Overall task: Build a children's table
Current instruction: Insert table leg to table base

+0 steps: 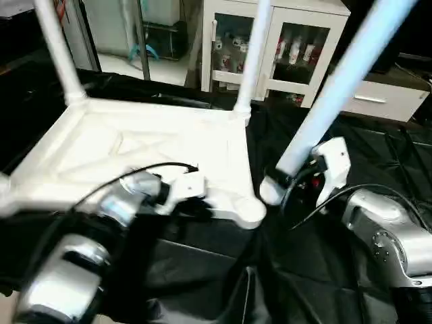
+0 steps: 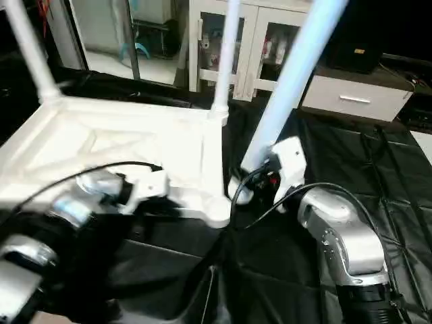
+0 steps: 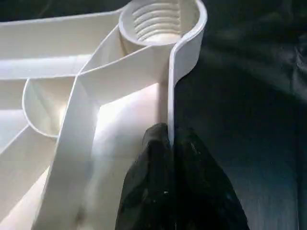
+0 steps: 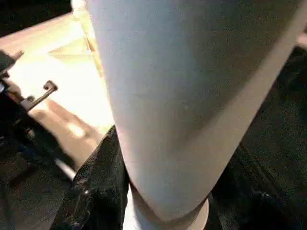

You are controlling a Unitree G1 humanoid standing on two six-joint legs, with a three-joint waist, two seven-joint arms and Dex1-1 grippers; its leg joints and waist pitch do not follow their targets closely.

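The white tabletop (image 1: 135,148) lies upside down on black cloth, its X ribs facing up. Two white legs (image 1: 57,47) (image 1: 253,54) stand upright in its far corner sockets. My left gripper (image 3: 169,139) is shut on the thin rim wall a little way from the near-right corner, one black finger (image 3: 148,158) on each side. That corner's threaded socket (image 3: 160,19) is empty. My right gripper (image 1: 289,181) is shut on a third leg (image 1: 337,88) close to its lower end. The leg leans up to the right, and its lower end (image 1: 271,192) sits just right of that corner (image 1: 251,210).
Black cloth (image 1: 351,155) covers the work surface around the tabletop. A white cabinet with glass doors (image 1: 283,40) stands behind, and a low white drawer unit (image 1: 385,98) at the back right. Cables run along both silver forearms.
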